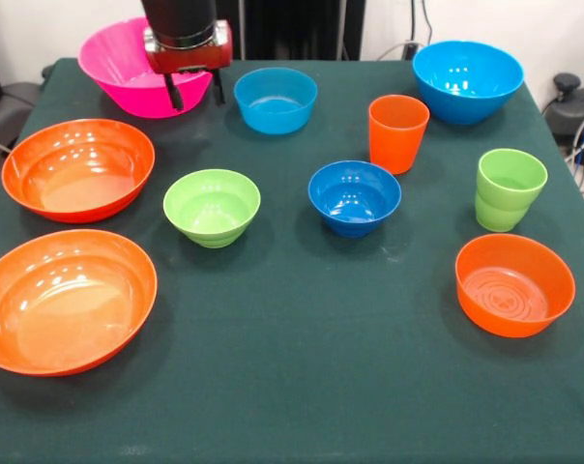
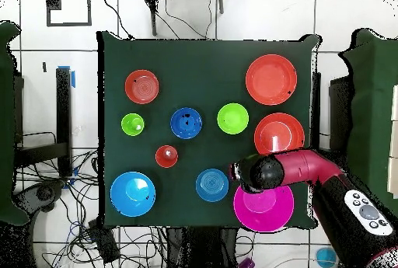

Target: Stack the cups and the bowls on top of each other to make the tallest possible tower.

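Gripper jaws stand fully open, apparently empty; big pink bowl directly behind them: light, glossy, slippery; pinch the rim.

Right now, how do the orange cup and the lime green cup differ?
Colour: the orange cup is plain orange; the lime green cup is lime green.
Shape: the orange cup tapers smoothly; the lime green cup has a stepped base.
Place: in the front view the orange cup stands between the dark blue bowl and the big sky blue bowl; the lime green cup stands nearer the table's right edge, above the smaller orange bowl.
Shared: both stand upright, open end up, unstacked.
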You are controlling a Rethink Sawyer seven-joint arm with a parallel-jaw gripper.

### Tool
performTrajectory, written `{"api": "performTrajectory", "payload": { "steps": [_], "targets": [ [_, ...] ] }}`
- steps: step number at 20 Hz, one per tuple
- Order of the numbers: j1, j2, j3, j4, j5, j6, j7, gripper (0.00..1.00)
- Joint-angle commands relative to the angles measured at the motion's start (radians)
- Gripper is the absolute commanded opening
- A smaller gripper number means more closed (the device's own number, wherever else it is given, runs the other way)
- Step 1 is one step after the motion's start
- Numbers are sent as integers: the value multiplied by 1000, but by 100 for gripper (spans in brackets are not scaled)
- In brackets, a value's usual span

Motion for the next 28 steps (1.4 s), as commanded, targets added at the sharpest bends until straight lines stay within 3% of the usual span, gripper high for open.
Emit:
{"api": "performTrajectory", "payload": {
  "steps": [1,14,20,25,28],
  "targets": [
    [35,-11,101,-143,42,159,-339,100],
    [99,135,108,-375,28,257,-347,100],
    [112,161,110,-428,37,287,-358,100],
    [87,96,108,-316,36,228,-286,100],
    [65,-48,121,-103,60,158,-180,100]
  ]
}}
